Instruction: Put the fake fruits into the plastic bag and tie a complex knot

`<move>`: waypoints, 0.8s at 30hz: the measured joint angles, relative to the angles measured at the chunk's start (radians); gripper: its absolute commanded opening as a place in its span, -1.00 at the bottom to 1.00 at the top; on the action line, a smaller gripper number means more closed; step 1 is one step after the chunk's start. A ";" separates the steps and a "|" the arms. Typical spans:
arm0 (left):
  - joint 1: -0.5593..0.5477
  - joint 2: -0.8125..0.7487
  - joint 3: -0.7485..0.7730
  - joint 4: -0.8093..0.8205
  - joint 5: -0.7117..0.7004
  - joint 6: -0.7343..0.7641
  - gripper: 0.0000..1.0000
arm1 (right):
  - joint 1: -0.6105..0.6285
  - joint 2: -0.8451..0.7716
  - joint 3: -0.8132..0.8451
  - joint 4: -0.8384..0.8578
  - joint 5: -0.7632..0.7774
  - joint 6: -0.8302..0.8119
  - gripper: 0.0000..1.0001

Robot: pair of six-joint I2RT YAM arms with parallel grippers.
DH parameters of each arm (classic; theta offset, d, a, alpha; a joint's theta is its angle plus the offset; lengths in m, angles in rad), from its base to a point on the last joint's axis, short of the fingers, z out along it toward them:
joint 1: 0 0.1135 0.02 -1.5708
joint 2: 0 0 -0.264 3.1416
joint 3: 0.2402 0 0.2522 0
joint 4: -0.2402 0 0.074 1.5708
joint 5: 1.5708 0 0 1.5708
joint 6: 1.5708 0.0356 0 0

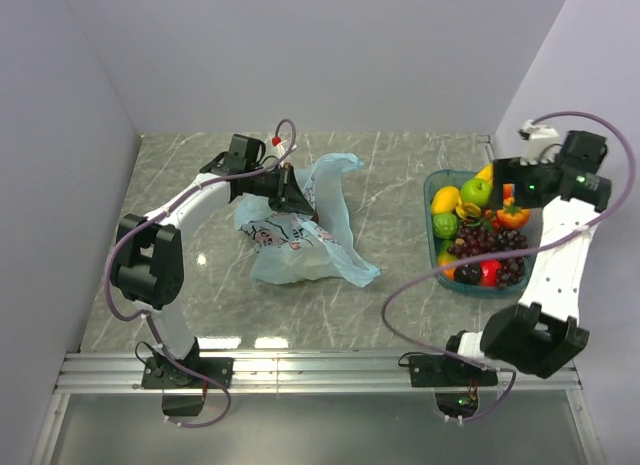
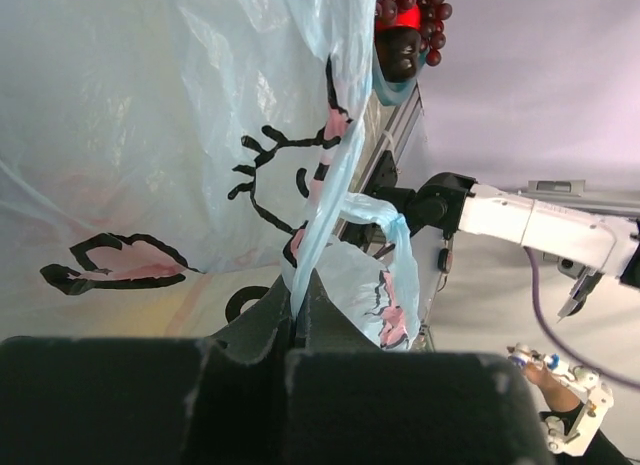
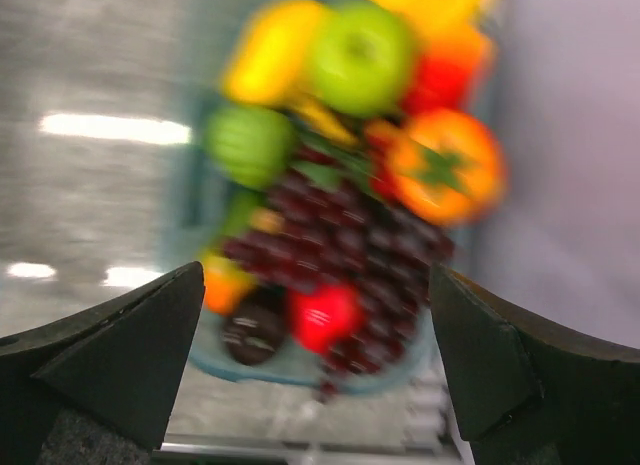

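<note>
Plastic bag [image 2: 150, 135] inside left end effector [image 2: 298, 307] (clamped)

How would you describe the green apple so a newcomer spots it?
Look to the right side of the table, where a teal tray holds a heap of fruit. The green apple sits at the far end of that heap, beside a yellow fruit; it is bright, smooth and round, unlike the darker green fruit nearer the arms.

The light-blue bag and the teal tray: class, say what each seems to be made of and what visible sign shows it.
Light-blue bag: probably thin plastic film, slightly glossy; it crumples and lets light through. Teal tray: apparently rigid translucent plastic; its walls stand upright, keeping shape.
</note>
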 measured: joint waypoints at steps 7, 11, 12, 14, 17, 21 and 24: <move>0.000 0.000 -0.001 -0.009 0.002 0.016 -0.99 | -0.133 0.226 0.116 -0.042 0.209 -0.063 0.99; 0.000 0.004 0.002 -0.032 0.009 0.038 -0.98 | -0.130 0.320 0.168 -0.042 0.300 -0.060 0.99; 0.000 0.008 0.006 -0.042 0.012 0.046 -0.99 | -0.129 0.335 0.170 -0.041 0.320 -0.057 0.99; 0.000 0.018 0.012 -0.056 0.014 0.063 -0.98 | -0.126 0.356 0.170 -0.045 0.345 -0.052 0.99; 0.000 0.029 0.016 -0.076 0.020 0.078 -0.99 | -0.117 0.374 0.169 -0.043 0.372 -0.035 0.99; 0.000 0.035 0.016 -0.096 0.021 0.093 -0.99 | -0.092 0.399 0.167 -0.040 0.387 -0.011 0.99; 0.000 0.035 0.016 -0.106 0.022 0.094 -0.99 | -0.079 0.435 0.168 -0.035 0.387 0.001 0.99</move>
